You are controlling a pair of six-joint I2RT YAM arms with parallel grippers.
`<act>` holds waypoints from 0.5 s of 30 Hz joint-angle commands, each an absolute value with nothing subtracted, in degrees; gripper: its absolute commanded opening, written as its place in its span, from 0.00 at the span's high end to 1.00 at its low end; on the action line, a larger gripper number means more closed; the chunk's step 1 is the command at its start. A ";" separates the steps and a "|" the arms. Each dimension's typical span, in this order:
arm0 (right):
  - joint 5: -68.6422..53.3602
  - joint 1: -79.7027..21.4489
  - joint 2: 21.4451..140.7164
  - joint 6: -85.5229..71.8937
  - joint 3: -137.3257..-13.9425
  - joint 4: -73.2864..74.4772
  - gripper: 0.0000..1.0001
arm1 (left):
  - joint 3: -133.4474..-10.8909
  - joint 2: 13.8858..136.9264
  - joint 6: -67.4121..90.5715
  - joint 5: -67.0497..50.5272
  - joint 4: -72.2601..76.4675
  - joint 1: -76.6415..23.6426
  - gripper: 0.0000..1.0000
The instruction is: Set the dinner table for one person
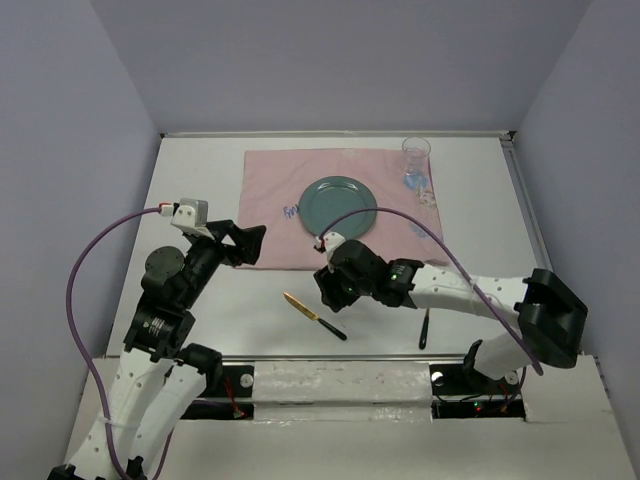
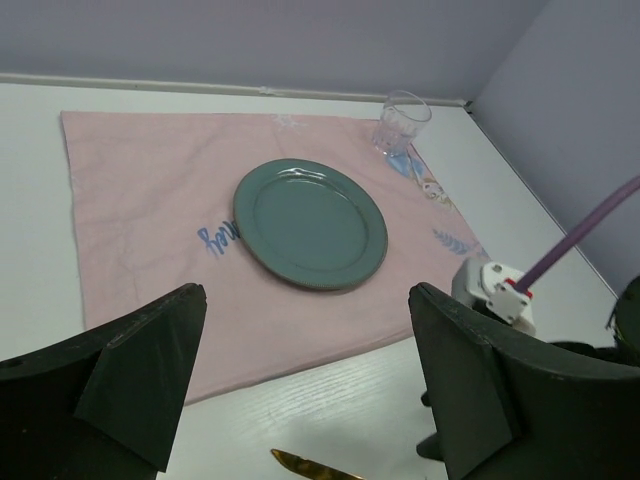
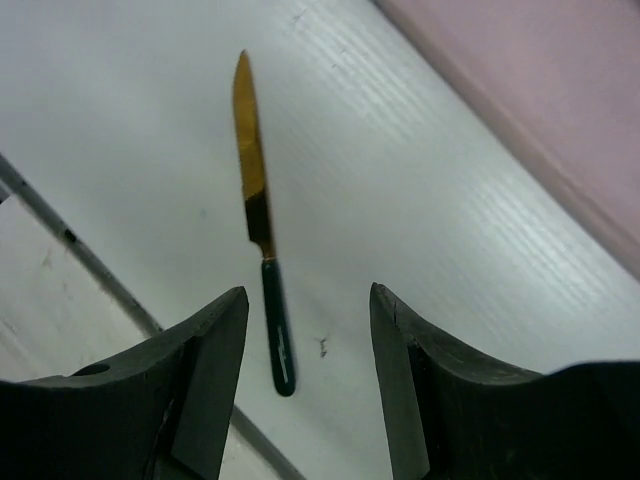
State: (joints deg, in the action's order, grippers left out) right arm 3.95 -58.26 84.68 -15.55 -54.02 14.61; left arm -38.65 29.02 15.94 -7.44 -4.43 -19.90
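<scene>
The white dinner table [image 1: 198, 180] carries a pink placemat [image 1: 290, 190] with a teal plate [image 1: 339, 207] on it and a clear glass [image 1: 416, 153] at its far right corner. A knife [image 1: 314, 316] with a gold blade and dark green handle lies on the bare table near the front edge. My right gripper [image 1: 328, 290] is open and empty, hovering over the knife's handle [image 3: 277, 340], which lies between the fingers, closer to the left one. My left gripper [image 1: 245, 243] is open and empty, above the placemat's near left corner.
A second dark utensil [image 1: 424, 328] lies near the front edge, right of the knife. The table's metal front rim [image 3: 60, 235] runs just beside the knife. In the left wrist view the plate [image 2: 310, 222], the glass [image 2: 402, 125] and the right arm's wrist [image 2: 495, 290] show.
</scene>
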 commanded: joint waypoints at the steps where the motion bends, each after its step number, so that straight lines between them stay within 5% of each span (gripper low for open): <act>1: 3.43 -62.83 82.53 -18.63 -53.00 16.25 0.42 | -40.61 28.56 15.38 -7.12 -2.55 -20.30 0.07; 15: 5.54 -67.50 94.57 -18.37 -56.25 20.30 0.48 | -40.43 28.30 15.47 -7.82 -2.37 -20.39 0.07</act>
